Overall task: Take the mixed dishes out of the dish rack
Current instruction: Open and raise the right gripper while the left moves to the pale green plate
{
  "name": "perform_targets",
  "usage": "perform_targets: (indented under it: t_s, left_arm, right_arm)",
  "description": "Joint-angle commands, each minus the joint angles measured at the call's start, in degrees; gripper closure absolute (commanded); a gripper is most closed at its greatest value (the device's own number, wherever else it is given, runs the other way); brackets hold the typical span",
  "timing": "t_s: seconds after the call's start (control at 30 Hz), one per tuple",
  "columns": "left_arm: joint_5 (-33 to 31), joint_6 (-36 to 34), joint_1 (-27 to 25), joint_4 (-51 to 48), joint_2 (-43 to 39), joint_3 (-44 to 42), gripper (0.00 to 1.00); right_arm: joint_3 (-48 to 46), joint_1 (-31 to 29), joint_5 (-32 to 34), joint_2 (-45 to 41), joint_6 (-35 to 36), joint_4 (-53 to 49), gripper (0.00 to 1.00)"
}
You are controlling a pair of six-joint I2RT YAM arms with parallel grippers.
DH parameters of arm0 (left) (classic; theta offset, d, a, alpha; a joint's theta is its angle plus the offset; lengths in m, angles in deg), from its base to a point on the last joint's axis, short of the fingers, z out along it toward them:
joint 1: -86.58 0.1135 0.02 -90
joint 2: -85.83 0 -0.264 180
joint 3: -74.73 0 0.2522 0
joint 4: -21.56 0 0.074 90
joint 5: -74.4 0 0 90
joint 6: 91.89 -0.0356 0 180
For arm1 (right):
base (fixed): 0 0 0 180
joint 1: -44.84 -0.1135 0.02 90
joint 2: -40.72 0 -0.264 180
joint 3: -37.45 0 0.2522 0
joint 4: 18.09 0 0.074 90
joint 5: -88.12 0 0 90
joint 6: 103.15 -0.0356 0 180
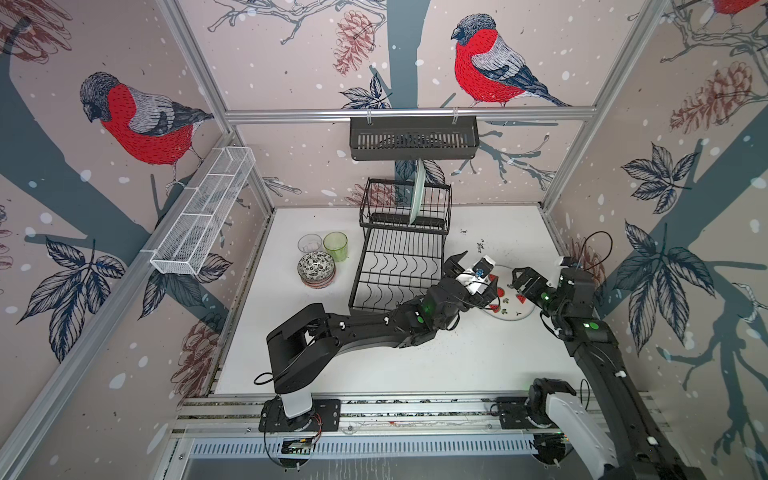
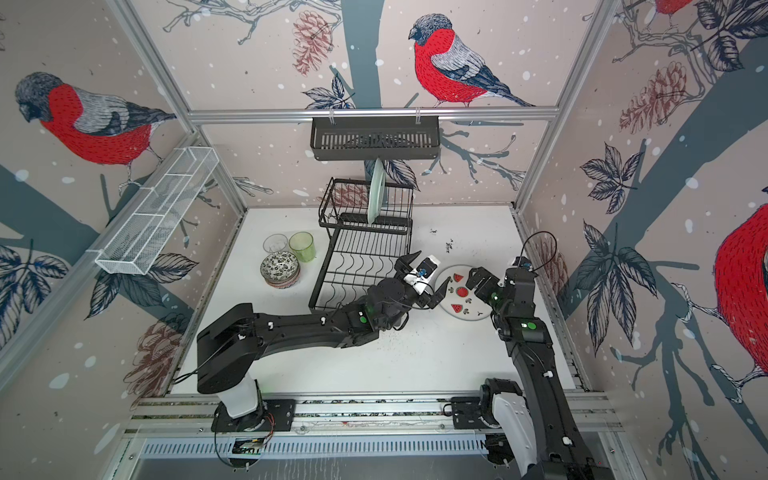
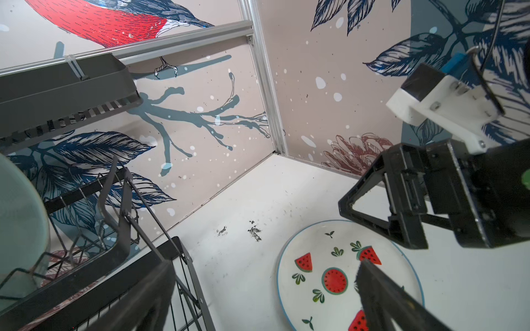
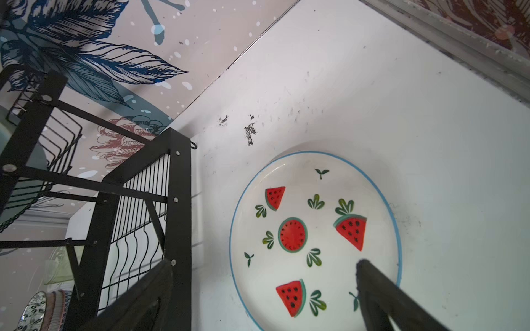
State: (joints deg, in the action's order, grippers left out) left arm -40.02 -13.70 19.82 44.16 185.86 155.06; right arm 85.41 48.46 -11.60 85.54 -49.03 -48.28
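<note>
1. Most of the unloading looks done to me. The lower level of the dish rack [image 1: 390,218] is bare wire, with nothing sitting in its slots.
2. Across the rack from both pincers, a clear glass [image 1: 309,243], a green ribbed glass [image 1: 336,246] and a stack of patterned bowls [image 1: 316,268] sit huddled together on the counter [image 1: 415,361]. I can't count the bowls in the stack from up here.
3. A watermelon plate [image 1: 513,309] lies flat on the counter, right between the two pincers and just beside the rack. I can't tell whether another plate hides under it.
4. The left pincer [image 1: 480,266] is turned on its side, spread wide and holding nothing. One finger hangs over the plate's rim on the rack side.
5. The right pincer [image 1: 520,282] is also spread wide and empty, over the opposite side of that plate. The wrist views show that neither one actually touches the plate.
6. What's left is the pale green plate [image 1: 417,193]. It stands on edge in the rack's upper level, beyond and above the left pincer, toward the back wall.
7. My guess is that one lift finishes the job. The black shelf basket [image 1: 413,143] hangs close over that plate's top edge, so I'd expect pulling it out to be a bit fiddly.
</note>
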Motion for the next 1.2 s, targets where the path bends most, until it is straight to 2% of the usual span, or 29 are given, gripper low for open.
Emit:
perform_targets:
  t_s: [0.0,0.2,0.37,0.6,0.87,1.03,1.17]
  left_arm:
    - [-1.3,3.8,0.4,-3.9,-2.6,1.7,0.02]
    - [0.8,9.0,2.2,-18.0,-4.8,9.3,0.02]
    - [-1.9,9.8,3.3,-22.5,-4.8,13.1,0.02]
    - [1.0,19.2,10.2,-27.7,-6.9,15.4,0.02]
    - [0.9,21.2,17.1,-33.9,-6.7,19.0,0.02]
    - [-4.6,19.4,18.5,-34.4,-5.9,19.4,0.02]
    - [-11.3,16.9,19.1,-34.1,-3.7,20.1,0.02]
  right_arm:
    - [0.6,-0.9,-3.7,-0.9,-0.2,1.6,0.01]
    - [0.3,-3.6,-5.1,-0.6,-0.7,3.9,0.00]
    - [-1.0,-4.3,-4.4,-0.9,-0.7,4.1,0.00]
    - [-1.8,-4.5,-3.3,-3.2,1.0,1.7,0.00]
    - [-3.9,-4.5,-2.3,-5.7,1.1,2.0,0.00]
    - [-3.9,-4.5,-1.6,-5.6,1.7,1.9,0.00]
    - [-3.6,-4.5,-1.2,-5.6,2.1,1.8,0.00]
